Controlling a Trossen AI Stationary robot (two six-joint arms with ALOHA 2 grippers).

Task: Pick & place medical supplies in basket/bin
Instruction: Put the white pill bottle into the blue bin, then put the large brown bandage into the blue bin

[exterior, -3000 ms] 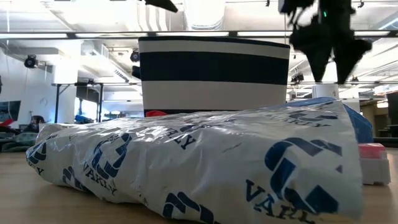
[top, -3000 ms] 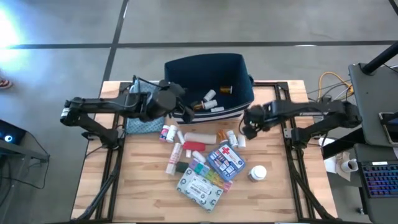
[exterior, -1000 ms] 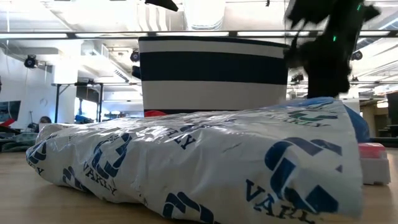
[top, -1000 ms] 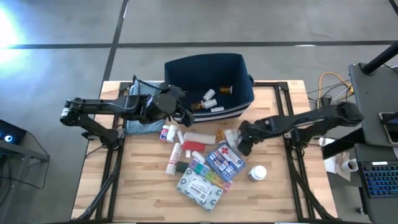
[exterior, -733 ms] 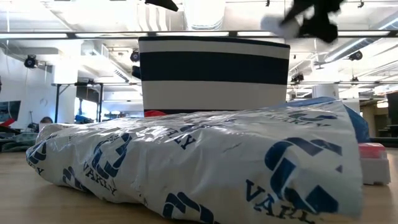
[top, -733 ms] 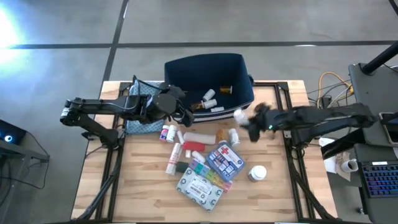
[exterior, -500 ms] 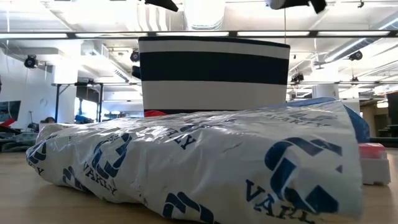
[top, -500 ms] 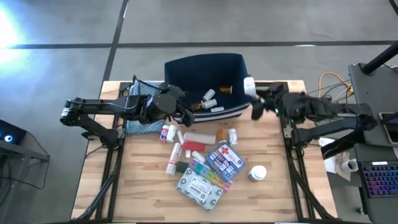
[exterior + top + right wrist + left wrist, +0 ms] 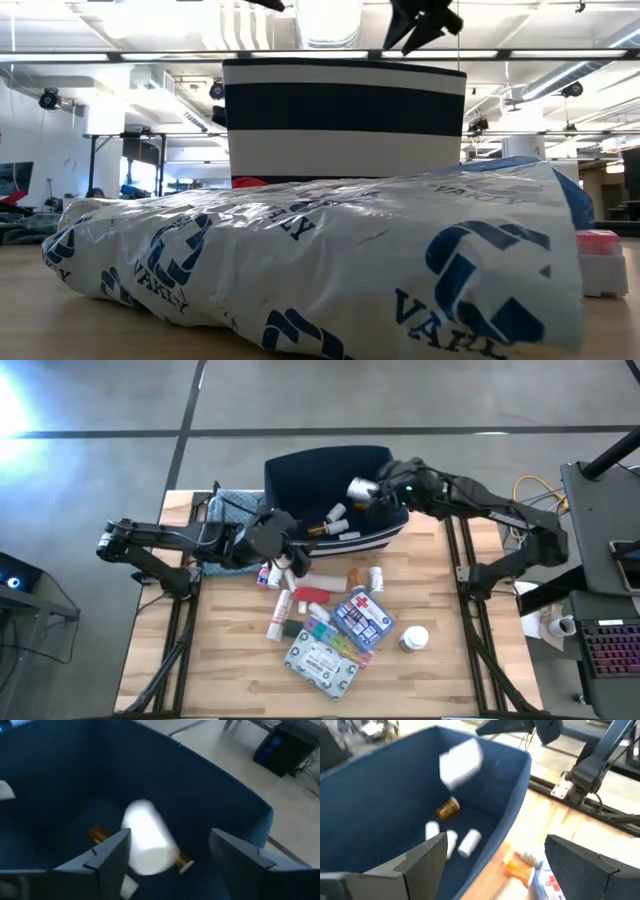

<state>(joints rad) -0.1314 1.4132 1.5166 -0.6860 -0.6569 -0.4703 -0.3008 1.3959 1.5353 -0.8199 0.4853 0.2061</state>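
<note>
Right gripper (image 9: 385,493) over bin (image 9: 300,468), 1 o'clock on worktop (image 9: 450,660); jaws spread, white bottle (image 9: 360,489) loose, dropping in. Left gripper (image 9: 292,552) by bin's front wall, jaws apart, empty. Bottle likely light, rigid, slippery; grip mid-body.

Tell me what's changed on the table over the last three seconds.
The right gripper picked a white bottle off the table, carried it over the navy bin, and has released it, fingers open. The left gripper shifted slightly toward the table supplies. The other supplies stayed put.
</note>
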